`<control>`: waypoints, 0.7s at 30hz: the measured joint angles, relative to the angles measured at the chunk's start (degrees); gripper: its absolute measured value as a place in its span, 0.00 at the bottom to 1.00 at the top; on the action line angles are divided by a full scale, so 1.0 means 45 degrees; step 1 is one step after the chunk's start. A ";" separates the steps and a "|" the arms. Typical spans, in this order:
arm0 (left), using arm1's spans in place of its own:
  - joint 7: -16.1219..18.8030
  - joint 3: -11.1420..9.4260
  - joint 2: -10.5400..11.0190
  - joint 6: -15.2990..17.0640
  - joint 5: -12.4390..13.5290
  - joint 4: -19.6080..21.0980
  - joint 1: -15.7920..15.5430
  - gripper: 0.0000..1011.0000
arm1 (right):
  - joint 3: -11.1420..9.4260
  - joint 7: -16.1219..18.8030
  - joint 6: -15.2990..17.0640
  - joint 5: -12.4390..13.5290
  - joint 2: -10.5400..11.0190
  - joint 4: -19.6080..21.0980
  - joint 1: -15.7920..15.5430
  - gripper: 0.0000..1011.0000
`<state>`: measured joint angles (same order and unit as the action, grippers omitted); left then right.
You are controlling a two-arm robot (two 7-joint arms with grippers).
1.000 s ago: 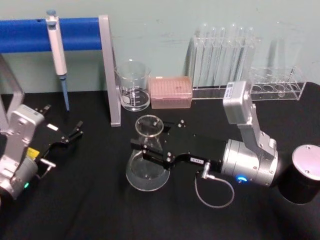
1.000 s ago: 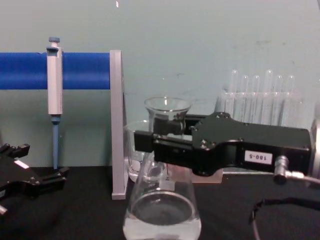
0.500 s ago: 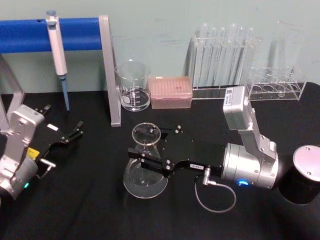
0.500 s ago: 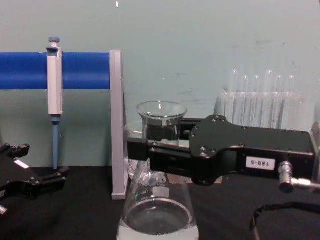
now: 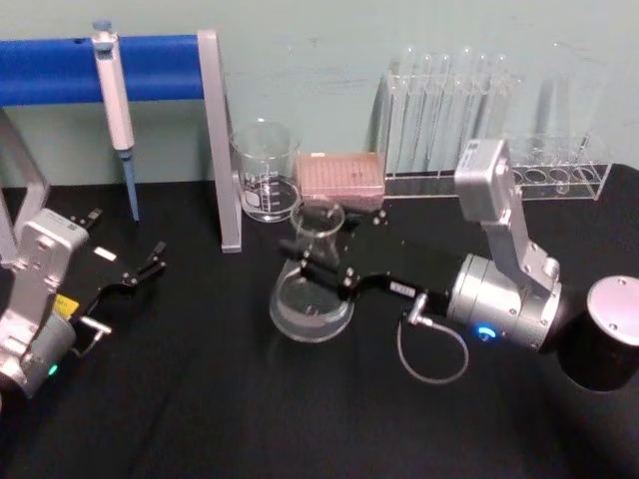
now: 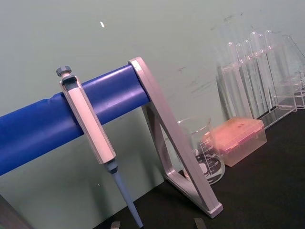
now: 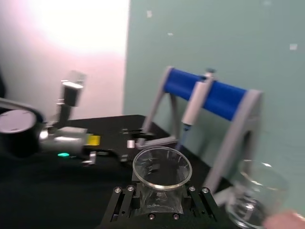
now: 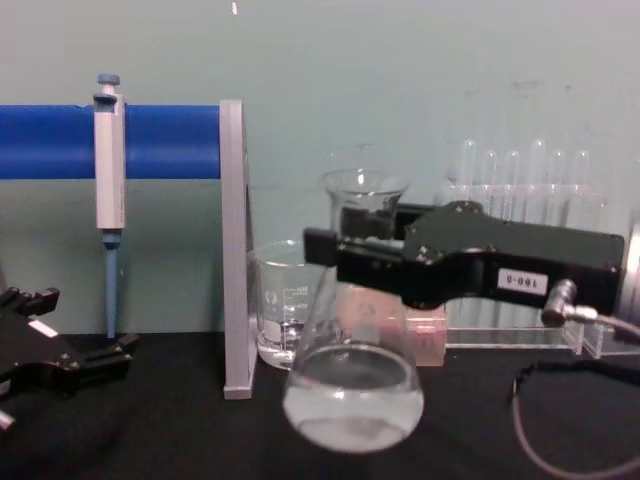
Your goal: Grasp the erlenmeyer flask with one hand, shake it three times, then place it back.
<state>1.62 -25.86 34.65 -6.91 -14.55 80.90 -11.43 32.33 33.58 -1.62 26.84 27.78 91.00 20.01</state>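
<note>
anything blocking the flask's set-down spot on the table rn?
Nothing visible. The right claw grips the erlenmeyer flask by its neck, tilted above bare black table. The beaker and pink tip box stand behind it, toward the wall. Left claw sits parked far left.

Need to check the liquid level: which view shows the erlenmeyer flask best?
Chest view: the erlenmeyer flask is side-on, rim to base, liquid visible, neck gripped by the right end effector. Head view sees it from above, neck partly covered. Right wrist view catches its rim and neck between the jaws.
</note>
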 joint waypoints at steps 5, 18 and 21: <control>0.0000 0.0000 0.0000 0.0000 0.0000 0.0000 0.0000 0.99 | -0.0442 -0.0783 0.0067 -0.0300 -0.0319 -0.0430 0.0121 0.45; 0.0000 0.0000 0.0000 0.0000 0.0000 0.0000 0.0000 0.99 | -0.1554 -0.2397 0.0281 -0.0972 -0.0868 -0.1235 0.0290 0.45; 0.0000 0.0000 0.0000 0.0000 0.0000 0.0000 0.0000 0.99 | -0.1818 -0.2688 0.0304 -0.1094 -0.0946 -0.1399 0.0296 0.45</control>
<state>1.62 -25.86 34.65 -6.91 -14.55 80.90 -11.43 24.15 21.48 -0.25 21.92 23.53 84.70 21.34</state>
